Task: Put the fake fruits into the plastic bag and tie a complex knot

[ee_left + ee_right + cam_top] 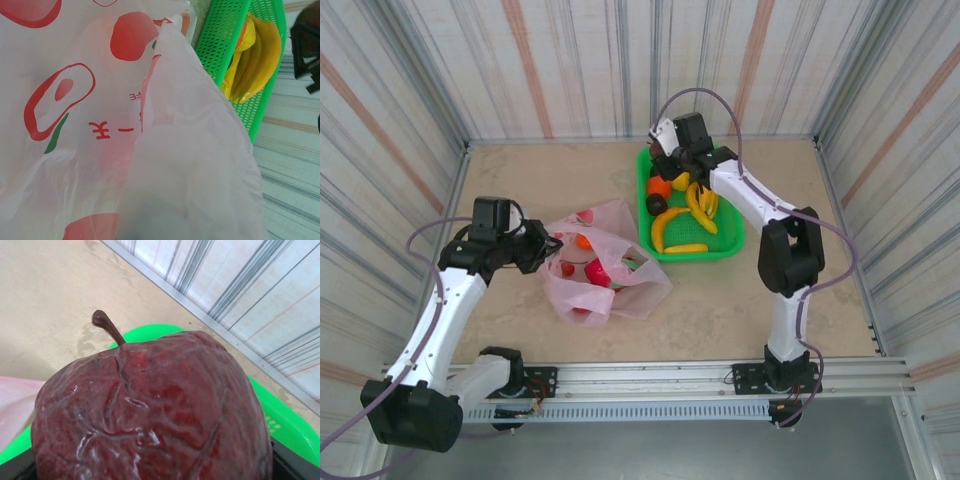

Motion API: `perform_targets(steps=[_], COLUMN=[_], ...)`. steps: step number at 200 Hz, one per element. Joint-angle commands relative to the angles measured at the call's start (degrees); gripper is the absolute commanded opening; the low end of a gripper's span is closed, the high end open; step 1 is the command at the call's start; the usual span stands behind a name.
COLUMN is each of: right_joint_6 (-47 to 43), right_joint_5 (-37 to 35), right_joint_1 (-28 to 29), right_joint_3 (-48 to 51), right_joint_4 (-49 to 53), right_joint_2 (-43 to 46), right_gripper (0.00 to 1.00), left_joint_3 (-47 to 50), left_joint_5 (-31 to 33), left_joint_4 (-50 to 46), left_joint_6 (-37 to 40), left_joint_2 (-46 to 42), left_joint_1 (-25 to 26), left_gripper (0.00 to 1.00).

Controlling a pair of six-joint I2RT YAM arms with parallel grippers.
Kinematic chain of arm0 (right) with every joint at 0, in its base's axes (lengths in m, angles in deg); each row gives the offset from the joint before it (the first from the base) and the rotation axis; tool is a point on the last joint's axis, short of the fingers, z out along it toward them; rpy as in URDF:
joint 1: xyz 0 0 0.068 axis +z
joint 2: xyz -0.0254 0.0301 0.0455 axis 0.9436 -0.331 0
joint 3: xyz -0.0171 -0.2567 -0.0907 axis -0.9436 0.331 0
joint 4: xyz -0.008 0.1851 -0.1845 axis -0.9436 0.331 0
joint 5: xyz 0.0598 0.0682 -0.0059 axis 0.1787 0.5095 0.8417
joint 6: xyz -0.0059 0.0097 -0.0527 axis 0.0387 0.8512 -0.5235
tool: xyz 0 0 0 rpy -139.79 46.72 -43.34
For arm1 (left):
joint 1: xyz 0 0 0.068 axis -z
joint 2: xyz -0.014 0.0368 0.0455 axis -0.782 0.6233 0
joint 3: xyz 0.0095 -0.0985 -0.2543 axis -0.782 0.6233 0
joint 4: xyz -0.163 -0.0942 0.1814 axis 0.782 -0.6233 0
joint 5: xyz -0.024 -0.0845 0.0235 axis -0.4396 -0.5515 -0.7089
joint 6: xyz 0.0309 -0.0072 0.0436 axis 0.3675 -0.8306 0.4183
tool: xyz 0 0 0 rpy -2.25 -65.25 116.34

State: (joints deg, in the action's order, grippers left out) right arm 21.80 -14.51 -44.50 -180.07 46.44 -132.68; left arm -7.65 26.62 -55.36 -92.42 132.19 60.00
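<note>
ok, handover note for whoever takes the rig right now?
Left gripper: shut, pinching the left rim of the plastic bag.
Right gripper: closed on a dark red fruit over the far end of the green mesh basket.
Done: a few red and orange fruits are in the bag.
Left: bag the held fruit, then the bananas and the orange fruit from the basket. Then tie the knot; the bag is not yet tied.
</note>
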Motion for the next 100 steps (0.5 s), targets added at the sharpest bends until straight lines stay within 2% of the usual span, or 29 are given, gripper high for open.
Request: perform_targets(steps=[1,100], right_joint_6=[1.8,12.5], right_joint_5=[0.2,0.6], right_joint_1=[1.3,11.1], right_joint_3=[4.9,30.0], right_joint_4=[-1.2,-1.3], right_joint_2=[8.1,38.8], right_gripper=[0.60,0.59], left_joint_3=[0.0,0.1], left_joint_5=[0.1,0.1], left_joint_4=[-0.5,0.3], left_joint_6=[0.8,0.8], left_joint_2=[-0.3,0.4], left_joint_1=[-0.6,-0.6], left_gripper=[0.01,0.00])
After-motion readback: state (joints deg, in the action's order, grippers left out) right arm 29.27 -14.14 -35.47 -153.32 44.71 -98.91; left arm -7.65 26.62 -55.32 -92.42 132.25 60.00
